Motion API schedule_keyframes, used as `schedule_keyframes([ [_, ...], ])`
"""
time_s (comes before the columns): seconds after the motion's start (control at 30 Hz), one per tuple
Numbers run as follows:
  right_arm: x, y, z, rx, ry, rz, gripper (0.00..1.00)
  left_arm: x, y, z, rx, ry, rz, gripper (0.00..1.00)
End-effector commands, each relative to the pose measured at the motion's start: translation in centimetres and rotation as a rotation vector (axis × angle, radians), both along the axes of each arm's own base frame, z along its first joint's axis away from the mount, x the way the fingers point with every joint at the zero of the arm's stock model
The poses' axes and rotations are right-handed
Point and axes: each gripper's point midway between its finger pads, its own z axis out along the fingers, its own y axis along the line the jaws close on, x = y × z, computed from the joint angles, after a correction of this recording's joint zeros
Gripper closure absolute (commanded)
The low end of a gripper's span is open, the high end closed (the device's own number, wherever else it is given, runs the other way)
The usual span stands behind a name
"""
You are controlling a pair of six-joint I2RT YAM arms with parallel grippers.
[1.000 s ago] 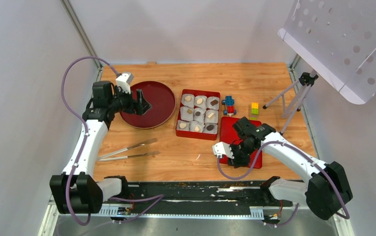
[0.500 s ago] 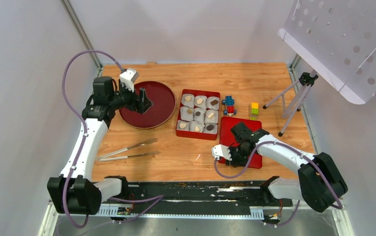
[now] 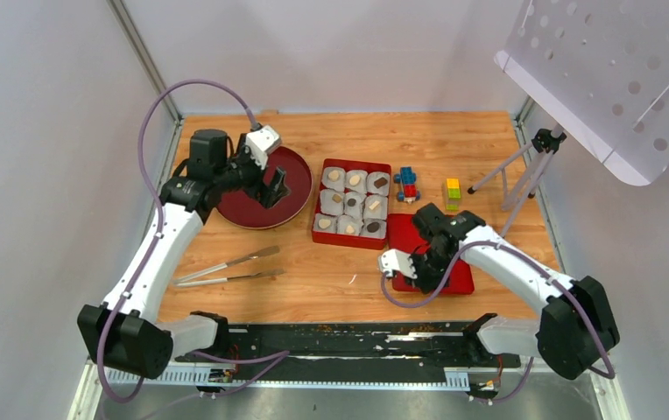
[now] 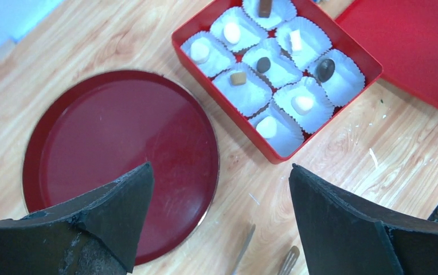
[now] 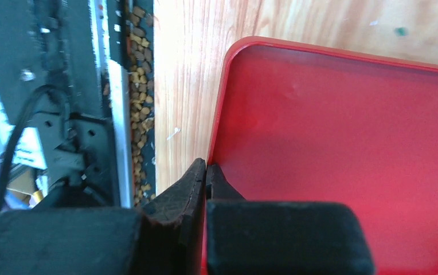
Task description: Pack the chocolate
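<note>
The chocolate [image 3: 353, 203] lies as small dark and pale lumps, one in each white paper cup of the open red box [image 3: 357, 163]; the left wrist view shows a dark lump [image 4: 324, 69] and a pale one [image 4: 302, 103]. My left gripper [image 3: 276, 188] hangs open and empty over the right side of the round dark red plate [image 3: 248, 208], left of the box. In its own view the gripper [image 4: 221, 167] spans the plate's edge [image 4: 119, 149]. My right gripper [image 3: 420, 267] is shut on the rim of the flat red lid [image 3: 458, 278], one finger inside and one outside [image 5: 206, 166].
Metal tongs [image 3: 226, 269] lie on the wood at the near left. A toy car [image 3: 408, 184] and stacked coloured blocks [image 3: 452, 191] stand behind the lid [image 5: 348, 126]. A small tripod [image 3: 524, 171] stands at the far right under a perforated white panel [image 3: 611, 70].
My right gripper has closed onto the lid's rim, and the lid has shifted slightly. My left gripper has moved right across the plate toward the box, still open.
</note>
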Motion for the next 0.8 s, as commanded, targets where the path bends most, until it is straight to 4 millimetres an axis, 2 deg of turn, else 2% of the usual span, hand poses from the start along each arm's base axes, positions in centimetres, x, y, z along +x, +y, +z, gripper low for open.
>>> schedule_keyframes([
  [0.0, -2.3, 0.4, 7.1, 0.060, 0.071, 0.038, 1.00, 0.0, -1.8, 1.1, 0.051, -0.080, -0.133, 0.05],
  [0.13, -2.8, 1.2, 12.1, 0.135, 0.063, 0.039, 1.00, -1.8, -5.2, 2.2, -0.010, -0.157, -0.350, 0.06],
  [0.33, -1.8, 3.4, 17.5, 0.259, 0.007, -0.028, 1.00, -6.7, -9.5, 4.1, 0.077, -0.526, -0.801, 0.05],
  [0.4, -1.6, 4.0, 18.7, 0.296, -0.003, -0.029, 1.00, -8.5, -10.6, 3.8, 0.114, -0.617, -0.946, 0.04],
  [0.53, -1.4, 5.3, 20.9, 0.362, 0.007, -0.064, 1.00, -10.6, -12.7, 1.4, 0.206, -0.730, -1.166, 0.06],
  [0.63, -1.8, 6.2, 22.1, 0.424, 0.029, -0.055, 1.00, -10.8, -14.7, 0.3, 0.254, -0.856, -1.232, 0.07],
  [0.77, -1.5, 6.6, 22.3, 0.430, 0.041, -0.055, 1.00, -10.1, -16.5, 0.3, 0.260, -0.994, -1.233, 0.11],
])
